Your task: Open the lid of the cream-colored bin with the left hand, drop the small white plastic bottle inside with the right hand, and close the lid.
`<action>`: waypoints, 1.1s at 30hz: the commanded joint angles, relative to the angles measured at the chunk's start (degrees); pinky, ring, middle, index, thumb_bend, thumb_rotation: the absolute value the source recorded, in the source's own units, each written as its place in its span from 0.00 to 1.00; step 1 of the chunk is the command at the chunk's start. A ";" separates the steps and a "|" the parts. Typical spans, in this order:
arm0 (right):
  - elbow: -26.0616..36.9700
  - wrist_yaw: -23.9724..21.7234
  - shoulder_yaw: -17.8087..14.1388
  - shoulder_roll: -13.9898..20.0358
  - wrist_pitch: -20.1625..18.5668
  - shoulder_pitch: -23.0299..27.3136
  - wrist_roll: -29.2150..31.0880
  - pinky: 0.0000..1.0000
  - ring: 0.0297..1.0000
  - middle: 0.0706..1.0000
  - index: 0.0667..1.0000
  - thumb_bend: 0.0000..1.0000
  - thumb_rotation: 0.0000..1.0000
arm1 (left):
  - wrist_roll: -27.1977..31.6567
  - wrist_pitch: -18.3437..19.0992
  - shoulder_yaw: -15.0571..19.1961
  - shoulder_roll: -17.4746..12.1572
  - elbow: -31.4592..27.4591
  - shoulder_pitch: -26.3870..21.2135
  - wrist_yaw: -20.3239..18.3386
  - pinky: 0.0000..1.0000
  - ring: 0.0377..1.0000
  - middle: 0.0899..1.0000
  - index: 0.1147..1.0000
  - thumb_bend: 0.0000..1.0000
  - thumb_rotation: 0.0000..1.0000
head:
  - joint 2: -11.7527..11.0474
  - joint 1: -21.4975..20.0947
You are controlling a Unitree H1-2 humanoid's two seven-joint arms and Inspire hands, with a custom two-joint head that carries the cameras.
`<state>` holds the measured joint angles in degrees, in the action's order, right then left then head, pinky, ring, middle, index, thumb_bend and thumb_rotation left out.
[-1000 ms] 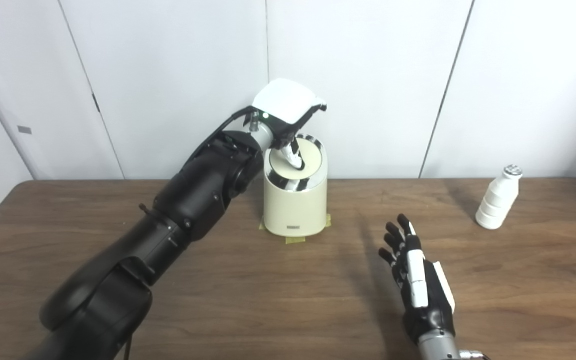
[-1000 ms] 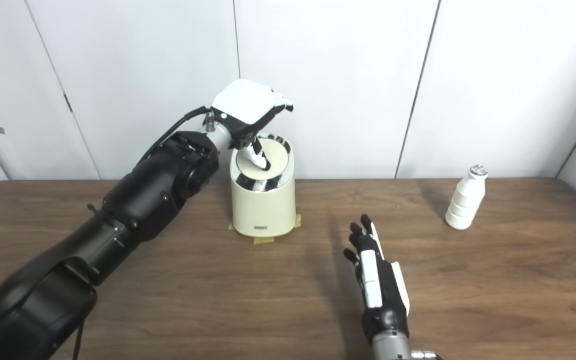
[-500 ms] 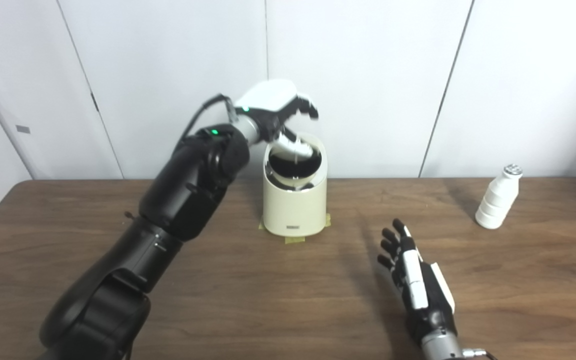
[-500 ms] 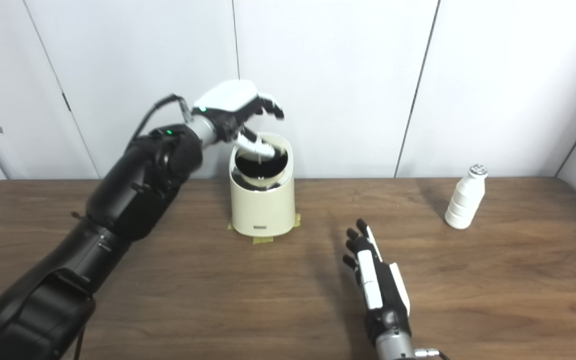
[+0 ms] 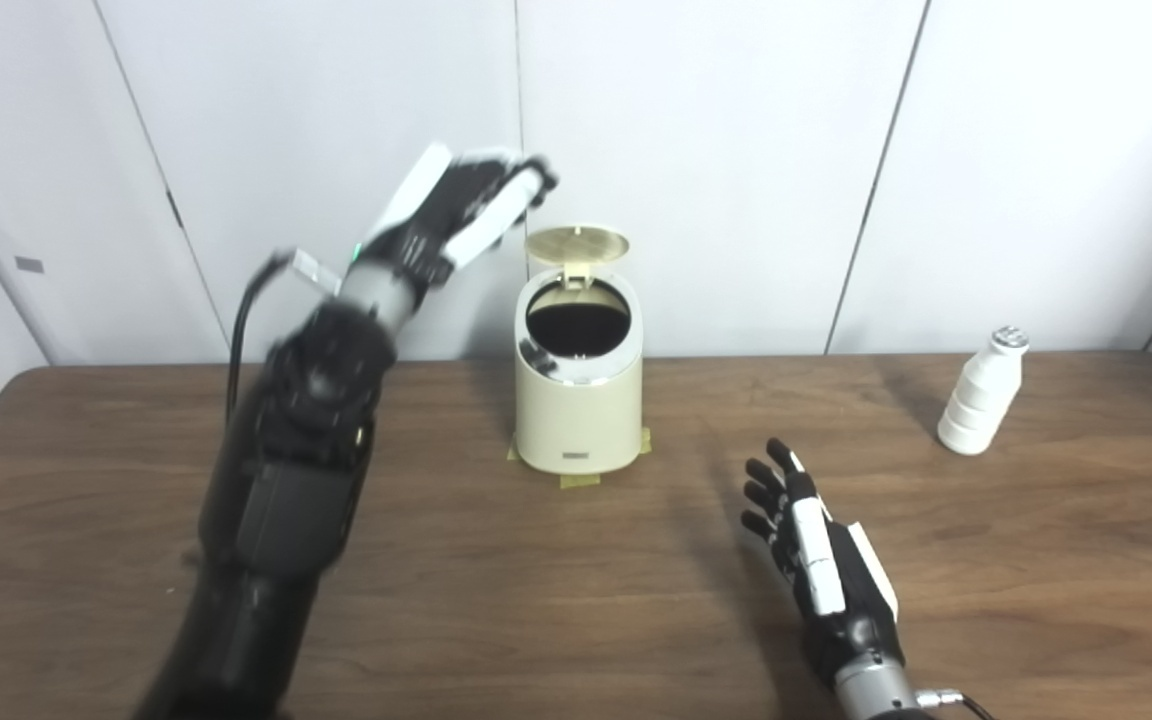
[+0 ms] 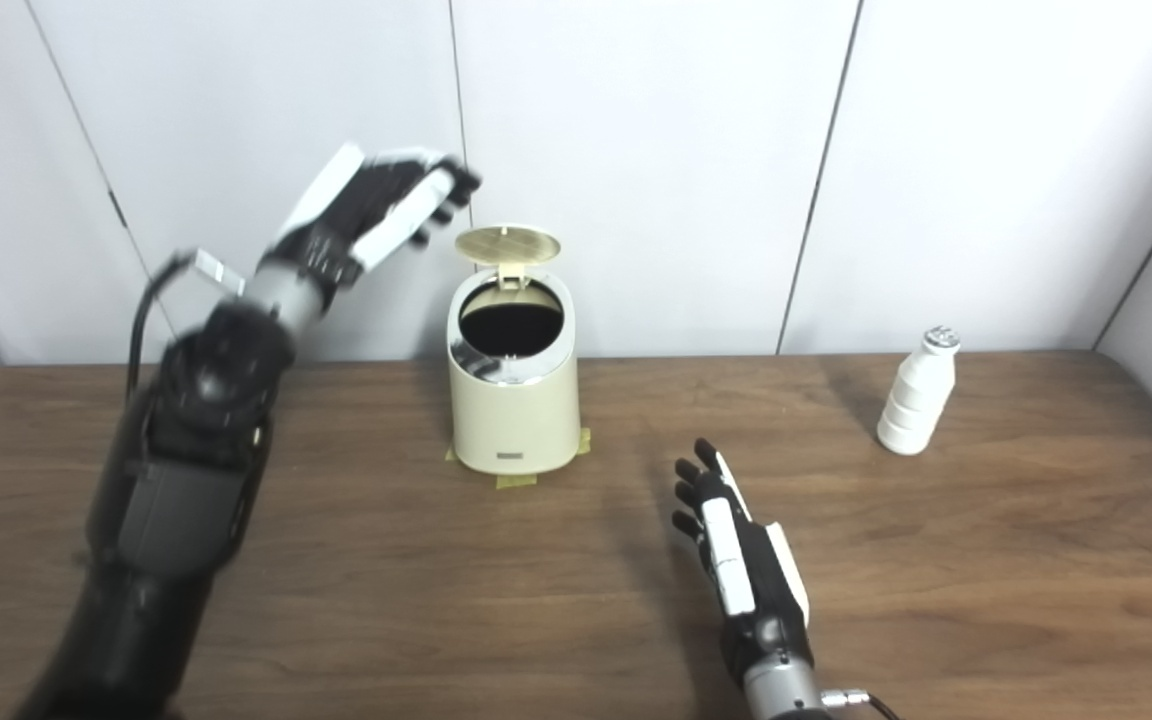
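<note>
One step of three looks done: the lid (image 5: 577,242) stands upright over the bin (image 5: 577,420), whose mouth is open. Dropping the bottle (image 5: 979,392) in and closing up remain. The left hand (image 5: 456,215) hovers with fingers half-curled, empty, the lid just beyond its fingertips. The right hand (image 5: 816,560) hovers on its side, fingers extended, holding nothing; the bottle stands well beyond them, untouched.

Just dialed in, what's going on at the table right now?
The cream-colored bin stands with its lid flipped up and its mouth open. The left hand is raised in the air to the left of the bin, half open and touching nothing. The right hand waits open low over the table, empty. The small white plastic bottle stands upright far right, not yet picked up.
</note>
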<state>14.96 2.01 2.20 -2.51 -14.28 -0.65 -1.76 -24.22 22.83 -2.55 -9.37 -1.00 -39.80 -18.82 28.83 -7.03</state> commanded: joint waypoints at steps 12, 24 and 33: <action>3.82 3.22 -7.50 2.32 7.56 1.97 -0.05 0.59 0.74 0.81 0.91 0.66 0.47 | 15.10 -5.37 7.38 8.27 -14.20 23.90 10.39 0.75 0.79 0.81 0.82 0.41 0.93 | 1.10 -2.93; 0.94 3.13 -13.61 11.52 10.75 1.37 -0.80 0.64 0.76 0.84 0.99 0.85 0.36 | 23.61 -16.44 7.98 13.74 -11.46 34.95 16.05 0.80 0.82 0.83 0.87 0.45 0.87 | 1.18 -2.89; 3.58 3.72 -17.50 15.39 3.75 3.80 -1.09 0.58 0.74 0.86 1.00 0.84 0.31 | 28.16 -20.18 8.28 14.12 -8.49 36.43 17.15 0.83 0.85 0.86 0.89 0.48 0.84 | 1.42 -8.19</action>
<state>16.05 5.25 -14.94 11.69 -10.58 0.97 -2.21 2.98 5.28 5.86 4.91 -8.81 -1.36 -2.06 30.23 -15.29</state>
